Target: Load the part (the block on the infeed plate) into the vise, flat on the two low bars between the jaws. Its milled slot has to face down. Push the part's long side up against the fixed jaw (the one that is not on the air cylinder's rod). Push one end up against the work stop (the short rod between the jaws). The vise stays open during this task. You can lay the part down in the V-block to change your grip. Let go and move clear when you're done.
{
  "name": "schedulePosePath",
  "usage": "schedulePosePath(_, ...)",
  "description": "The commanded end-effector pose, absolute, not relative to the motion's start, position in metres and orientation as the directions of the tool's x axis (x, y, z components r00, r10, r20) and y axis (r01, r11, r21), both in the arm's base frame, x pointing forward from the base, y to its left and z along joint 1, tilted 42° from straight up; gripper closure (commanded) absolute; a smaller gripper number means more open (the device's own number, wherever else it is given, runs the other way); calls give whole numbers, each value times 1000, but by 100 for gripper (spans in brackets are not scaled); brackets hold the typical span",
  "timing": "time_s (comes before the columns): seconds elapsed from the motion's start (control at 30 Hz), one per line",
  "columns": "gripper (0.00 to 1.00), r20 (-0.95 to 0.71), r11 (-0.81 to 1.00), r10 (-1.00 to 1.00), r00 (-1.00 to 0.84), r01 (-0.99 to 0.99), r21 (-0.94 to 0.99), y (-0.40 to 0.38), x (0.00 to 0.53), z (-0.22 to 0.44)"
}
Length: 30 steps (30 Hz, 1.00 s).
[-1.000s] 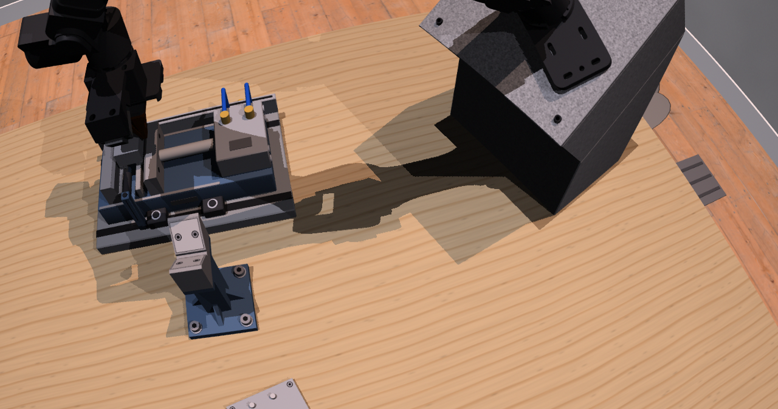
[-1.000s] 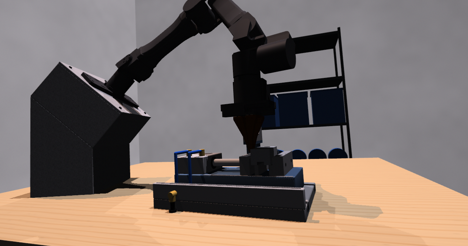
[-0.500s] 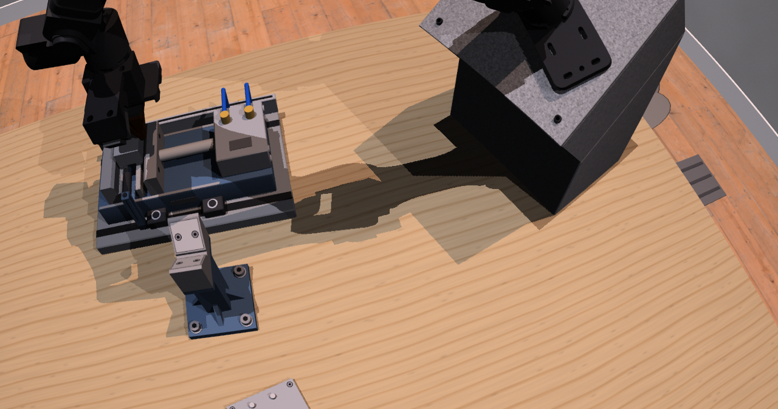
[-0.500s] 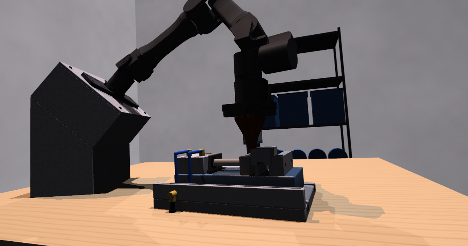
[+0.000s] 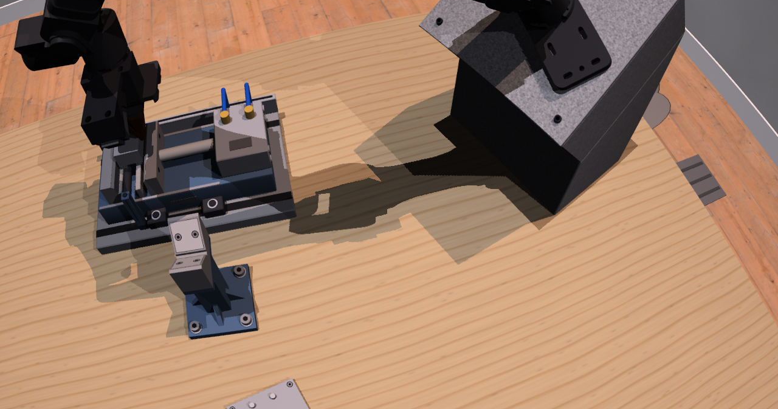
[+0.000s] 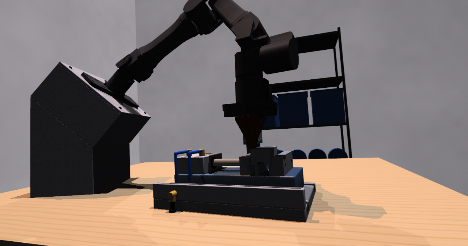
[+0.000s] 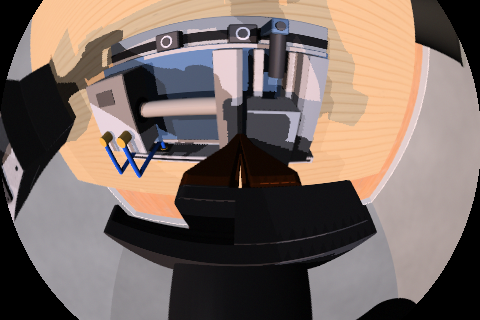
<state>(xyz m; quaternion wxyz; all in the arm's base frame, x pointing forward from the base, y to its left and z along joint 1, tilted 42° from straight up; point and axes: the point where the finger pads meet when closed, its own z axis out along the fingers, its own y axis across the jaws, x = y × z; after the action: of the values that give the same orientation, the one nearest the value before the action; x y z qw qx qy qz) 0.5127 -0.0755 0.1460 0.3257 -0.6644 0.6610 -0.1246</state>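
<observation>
The part [image 5: 127,152] [image 6: 261,152] [image 7: 272,125], a grey block, lies between the jaws with its slot facing down. It is beside the fixed jaw [image 5: 109,174] [image 6: 283,163] [image 7: 312,90]; whether they touch is unclear. A gap separates it from the moving jaw [image 5: 154,161] [image 6: 245,165] [image 7: 228,72]. The work stop [image 7: 278,57] is beyond the part's far end, and a small gap seems to show between them. The low bars [image 7: 258,71] show beyond the part. My gripper [image 6: 252,147] [image 7: 240,140] is shut and empty, its tips close to the part's moving-jaw side; the top view partly hides them.
The air cylinder [image 5: 242,148] [image 7: 112,110] has blue hoses and a rod [image 5: 186,149] to the moving jaw. The V-block [image 5: 188,236] stands on a post beside the vise. The infeed plate [image 5: 279,398] is at the bottom edge of the top view. The arm's pedestal [image 5: 506,134] [image 6: 68,139] stands behind the cylinder.
</observation>
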Motion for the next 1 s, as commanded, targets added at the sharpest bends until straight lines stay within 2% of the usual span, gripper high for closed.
schedulePosePath(0.0,100,-250,85,-963,105,-760,-645,-80,523,167)
schedulePosePath(0.97,100,-251,85,-962,104,-762,-642,-80,525,166)
